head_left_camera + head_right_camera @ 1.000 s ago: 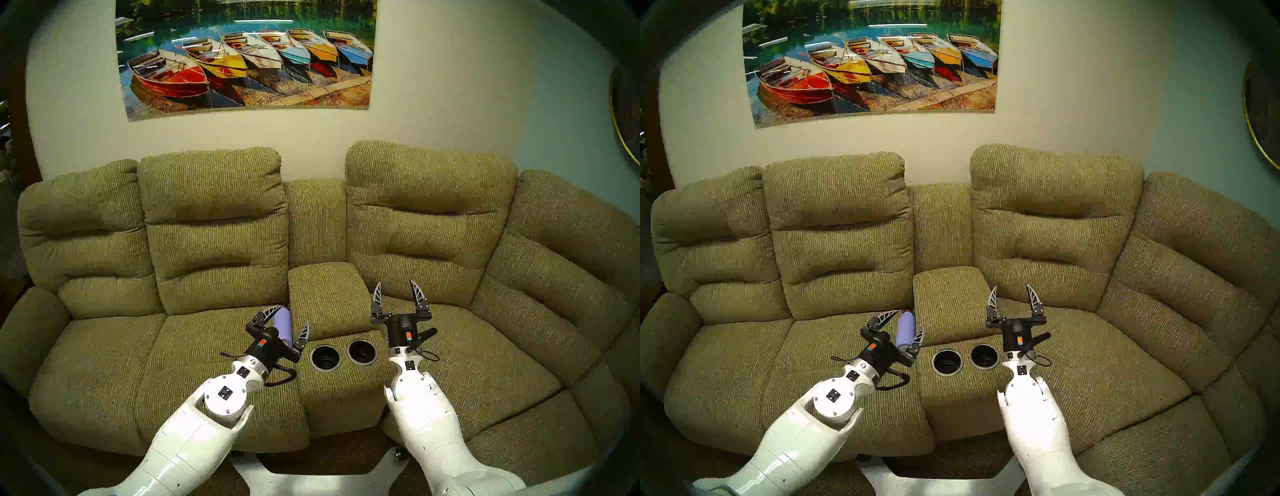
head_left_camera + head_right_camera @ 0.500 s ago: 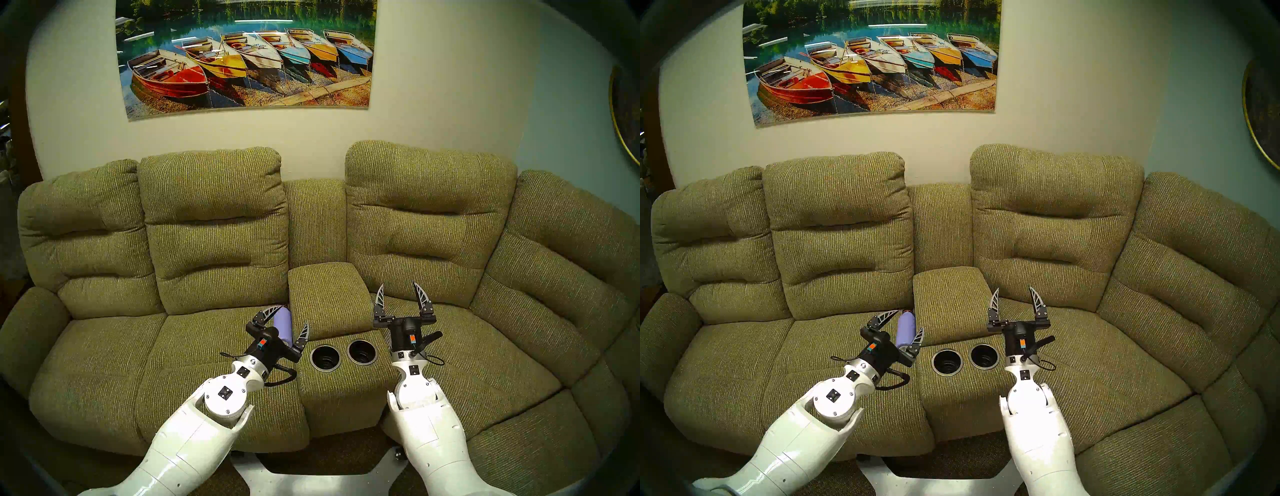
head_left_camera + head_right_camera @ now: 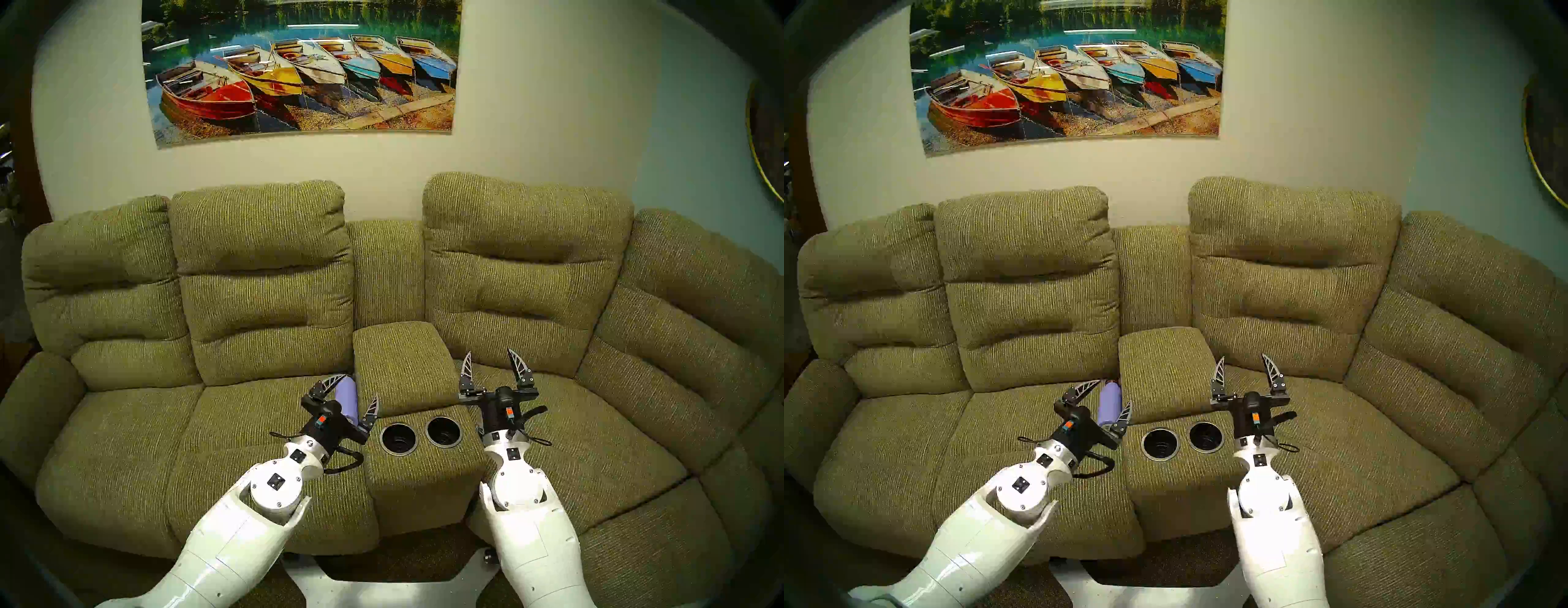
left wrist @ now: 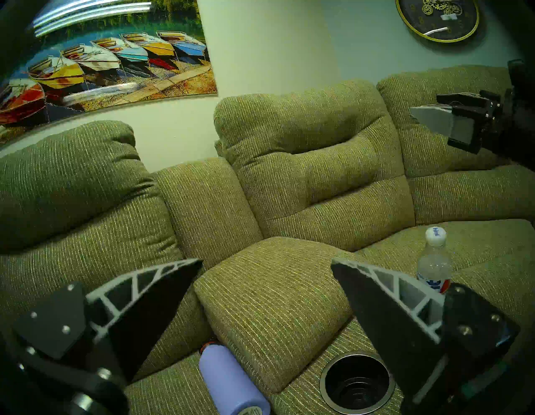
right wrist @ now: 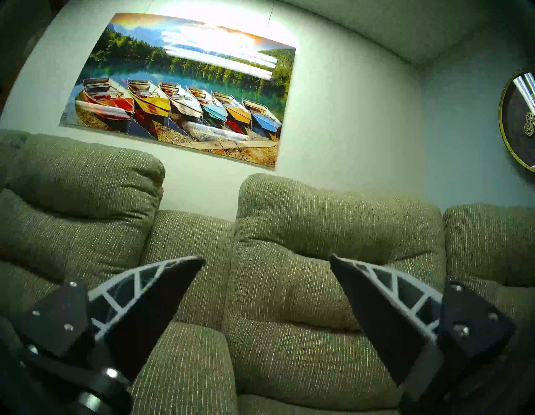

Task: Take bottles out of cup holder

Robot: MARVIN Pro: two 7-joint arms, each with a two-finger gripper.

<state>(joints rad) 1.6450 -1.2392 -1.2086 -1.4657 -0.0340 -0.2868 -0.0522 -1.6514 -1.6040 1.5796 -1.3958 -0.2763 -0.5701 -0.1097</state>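
Note:
The lavender flask [image 3: 348, 397] lies on its side on the left seat cushion, against the console; it also shows in the left wrist view [image 4: 228, 379]. My left gripper [image 3: 359, 385] is open and empty, its fingers either side of the flask and above it. The two cup holder wells [image 3: 381, 439] [image 3: 443, 433] in the olive console are empty. The clear plastic bottle [image 4: 434, 260] with a white cap stands upright on the right seat; the head views hide it. My right gripper [image 3: 489, 352] is open and empty above the right seat, beside the console.
The padded console lid [image 3: 403, 365] rises behind the wells. The sofa backrests [image 3: 526, 271] stand close behind both grippers. The left seat cushion [image 3: 169, 446] and right seat cushion [image 3: 615, 446] stretch outward. A painting [image 3: 301, 68] and a round clock [image 4: 437, 20] hang on the wall.
My right arm has drawn back a little and to the right, gripper still open. The left arm and the flask have not moved.

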